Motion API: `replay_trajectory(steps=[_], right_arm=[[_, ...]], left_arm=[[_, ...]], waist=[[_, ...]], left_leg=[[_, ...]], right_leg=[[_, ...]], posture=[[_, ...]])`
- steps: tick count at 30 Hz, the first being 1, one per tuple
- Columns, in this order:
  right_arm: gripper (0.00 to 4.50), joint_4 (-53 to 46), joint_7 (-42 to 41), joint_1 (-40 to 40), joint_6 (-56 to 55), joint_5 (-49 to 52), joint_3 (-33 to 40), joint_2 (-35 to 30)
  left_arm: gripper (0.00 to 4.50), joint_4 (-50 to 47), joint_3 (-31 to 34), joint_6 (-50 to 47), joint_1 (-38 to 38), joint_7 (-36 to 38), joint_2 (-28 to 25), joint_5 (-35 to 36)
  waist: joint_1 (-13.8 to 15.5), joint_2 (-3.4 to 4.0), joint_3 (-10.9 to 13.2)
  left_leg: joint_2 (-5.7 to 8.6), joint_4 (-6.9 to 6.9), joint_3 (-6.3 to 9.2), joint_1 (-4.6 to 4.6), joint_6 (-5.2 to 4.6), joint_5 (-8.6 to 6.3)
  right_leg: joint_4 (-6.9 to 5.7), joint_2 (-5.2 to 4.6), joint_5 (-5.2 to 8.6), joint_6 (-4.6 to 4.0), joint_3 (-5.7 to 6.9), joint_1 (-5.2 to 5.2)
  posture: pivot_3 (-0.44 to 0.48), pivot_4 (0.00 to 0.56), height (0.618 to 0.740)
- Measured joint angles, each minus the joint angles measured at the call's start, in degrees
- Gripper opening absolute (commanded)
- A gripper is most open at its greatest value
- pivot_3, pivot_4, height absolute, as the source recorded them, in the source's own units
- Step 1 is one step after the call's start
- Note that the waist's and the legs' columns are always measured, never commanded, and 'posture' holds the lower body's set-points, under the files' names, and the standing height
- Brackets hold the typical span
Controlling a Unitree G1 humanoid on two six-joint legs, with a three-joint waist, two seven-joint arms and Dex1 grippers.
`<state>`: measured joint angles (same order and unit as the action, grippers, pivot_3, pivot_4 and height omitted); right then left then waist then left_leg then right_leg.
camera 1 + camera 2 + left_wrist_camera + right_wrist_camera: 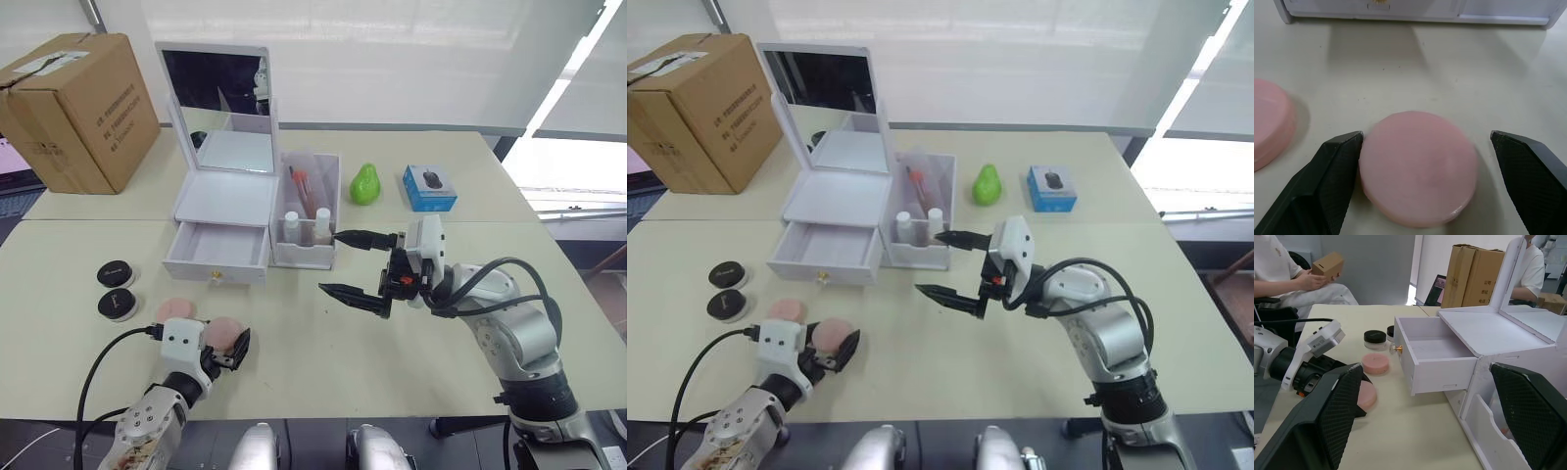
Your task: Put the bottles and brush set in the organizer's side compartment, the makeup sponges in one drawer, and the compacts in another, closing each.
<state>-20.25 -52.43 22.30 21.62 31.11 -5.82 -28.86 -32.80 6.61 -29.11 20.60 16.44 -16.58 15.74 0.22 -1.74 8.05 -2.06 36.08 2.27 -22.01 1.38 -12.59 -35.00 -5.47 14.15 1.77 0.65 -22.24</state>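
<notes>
Straddling a pink makeup sponge point(1419, 167) near the front edge of the surface point(323, 352), the left end effector point(227, 350) is seen with its two black fingers point(1327, 176) spread, one finger touching the sponge's side and the other standing apart from it. A second pink sponge point(177, 309) is seen just beside the first, toward the left edge of the surface. Two black compacts point(116, 284) are placed near the left edge, one just behind the other. The white organizer point(225, 211) is set toward the middle of the surface, with its mirrored lid point(216, 88) raised and its lower drawer point(217, 250) pulled open; nothing can be made out inside the drawer. In the side compartment point(309, 211), on the organizer's right, two white-capped bottles point(307, 225) are held upright at the front, and a reddish item is seen behind them that cannot be told for certain. The right end effector point(345, 264) is held above the surface just to the right of that compartment, its fingers spread wide and nothing between them. A green pear-shaped object point(365, 184) and a blue box point(429, 187) are set toward the far edge, and a cardboard box point(78, 108) is placed at the far left corner.
</notes>
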Motion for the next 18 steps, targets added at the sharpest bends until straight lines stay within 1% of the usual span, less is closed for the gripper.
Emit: replay_trajectory(steps=[2, 3, 5, 8, 13, 16, 18], right_arm=[[4.50, -0.3, 0.3, 0.0, 0.1, 0.0, 0.1, 0.0], [4.50, -0.4, 0.4, 0.0, 0.1, 0.0, 0.1, 0.0], [4.50, -0.4, 0.6, 0.0, 0.3, 0.0, 0.1, 0.0], [4.50, -0.4, 0.9, 0.0, 0.4, 0.0, 0.1, 0.0], [4.50, -0.4, 1.4, 0.0, 0.4, 0.0, 0.1, 0.0], [4.50, -0.3, 1.4, 0.0, 0.4, -0.2, 0.1, 0.1], [4.50, -0.2, 1.4, 0.0, 0.4, -0.5, 0.1, 0.1]], left_arm=[[4.48, 0.0, -0.2, -0.3, -0.2, 0.1, -0.8, -0.2], [4.30, -0.1, -0.4, -0.6, -0.2, 0.1, -1.4, -0.3], [3.88, -0.3, -0.4, -1.0, -0.2, 0.0, -1.6, -0.4], [2.97, -0.8, -0.3, -1.3, 0.0, 0.0, -2.0, -0.3], [2.96, -2.5, 0.7, -2.1, 0.6, 0.1, -1.8, 1.2], [2.96, -4.5, 4.6, -0.6, 1.0, 1.2, -1.1, 4.5], [2.96, -5.8, 9.3, 1.3, 2.4, 3.6, -2.0, 7.5]], waist=[[0.0, 0.00, 0.0], [0.1, 0.00, 0.0], [0.1, 0.01, 0.0], [0.2, 0.01, 0.0], [0.4, -0.01, 0.0], [0.4, -0.02, 0.0], [0.3, -0.02, 0.0]], left_leg=[[-0.01, -0.02, 0.00, 0.01, 0.00, 0.00], [-0.01, -0.02, 0.00, 0.03, 0.00, 0.00], [-0.02, -0.02, -0.01, 0.06, 0.01, 0.00], [-0.02, -0.02, -0.01, 0.05, 0.01, 0.00], [-0.03, -0.02, -0.01, 0.00, 0.01, 0.00], [-0.04, -0.03, -0.01, -0.01, 0.01, -0.01], [-0.08, -0.04, -0.01, 0.00, 0.01, -0.01]], right_leg=[[0.00, 0.00, 0.00, -0.01, 0.01, -0.02], [0.01, 0.00, 0.00, -0.01, 0.01, -0.03], [0.02, -0.01, 0.00, -0.02, 0.00, -0.04], [0.03, -0.01, 0.01, -0.02, 0.00, -0.04], [0.03, -0.02, 0.00, -0.02, 0.02, -0.05], [0.03, -0.02, 0.01, -0.02, 0.02, -0.06], [0.03, 0.00, 0.02, -0.06, 0.02, -0.07]], posture=[[0.000, 0.150, 0.722], [0.000, 0.150, 0.722], [0.000, 0.150, 0.722], [0.000, 0.150, 0.722], [0.000, 0.150, 0.722], [0.000, 0.150, 0.722], [0.000, 0.150, 0.722]])
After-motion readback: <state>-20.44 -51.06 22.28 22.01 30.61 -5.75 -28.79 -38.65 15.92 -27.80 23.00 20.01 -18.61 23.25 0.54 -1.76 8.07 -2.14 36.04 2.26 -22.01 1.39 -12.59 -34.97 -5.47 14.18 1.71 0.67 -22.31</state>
